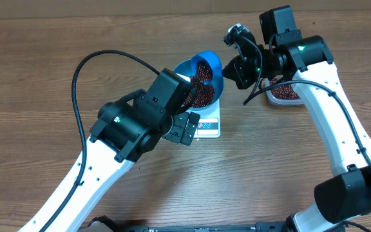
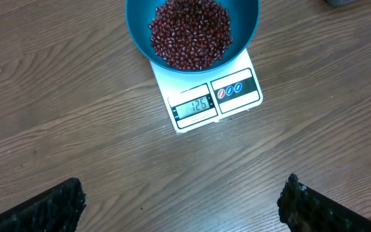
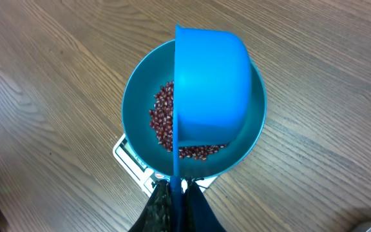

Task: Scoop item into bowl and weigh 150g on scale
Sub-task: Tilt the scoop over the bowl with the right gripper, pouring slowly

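Note:
The teal bowl point(image 1: 218, 95) stands on the white scale point(image 1: 210, 126) and holds a heap of red-brown beans point(image 1: 201, 95). My right gripper point(image 1: 236, 67) is shut on the handle of a bright-blue scoop point(image 1: 209, 64). The scoop is tipped on its side over the bowl, with beans inside it. In the right wrist view the scoop point(image 3: 211, 90) covers much of the bowl point(image 3: 137, 109) and beans point(image 3: 163, 122). In the left wrist view the scale point(image 2: 237, 100) reads 126 below the bowl point(image 2: 137, 26). My left gripper point(image 2: 182, 212) hangs open and empty over bare wood in front of the scale.
A clear plastic tub point(image 1: 283, 94) with more beans sits at the right, partly hidden behind my right arm. My left arm crosses the table's lower left, its gripper point(image 1: 184, 127) close to the scale's front-left corner. Wood tabletop lies all around.

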Controlling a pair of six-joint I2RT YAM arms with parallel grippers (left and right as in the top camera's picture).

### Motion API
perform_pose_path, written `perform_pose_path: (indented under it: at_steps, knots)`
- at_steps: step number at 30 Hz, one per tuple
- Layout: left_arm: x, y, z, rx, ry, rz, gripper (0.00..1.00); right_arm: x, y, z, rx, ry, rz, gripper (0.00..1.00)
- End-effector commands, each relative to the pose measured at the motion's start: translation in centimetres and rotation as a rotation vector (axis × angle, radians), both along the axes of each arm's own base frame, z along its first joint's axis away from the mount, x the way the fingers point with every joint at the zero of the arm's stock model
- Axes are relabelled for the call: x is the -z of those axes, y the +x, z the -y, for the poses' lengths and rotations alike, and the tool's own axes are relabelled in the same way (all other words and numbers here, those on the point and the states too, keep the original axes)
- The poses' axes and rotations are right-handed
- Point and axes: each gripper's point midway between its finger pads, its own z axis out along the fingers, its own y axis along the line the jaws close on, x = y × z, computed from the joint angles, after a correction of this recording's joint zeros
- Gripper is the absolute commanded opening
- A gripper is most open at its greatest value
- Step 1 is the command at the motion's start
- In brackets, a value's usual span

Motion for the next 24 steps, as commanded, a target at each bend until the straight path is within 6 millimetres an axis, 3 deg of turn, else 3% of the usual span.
perform_pose_path:
  at_steps: [1, 7, 24]
  knots:
    - [-0.7, 0.3, 0.0, 0.013, 0.001, 0.021, 1.0, -1.6, -1.0, -0.7, -0.078, -0.009, 0.052, 0.04]
    - [-0.7, 0.3, 0.0, 0.013, 0.001, 0.021, 1.0, -1.5, 0.9, 0.6, 0.11, -0.058, 0.053, 0.04]
    - [-0.7, 0.3, 0.0, 0.013, 0.001, 0.021, 1.0, -1.3, 0.7, 0.6, 0.11, -0.059, 0.041, 0.04]
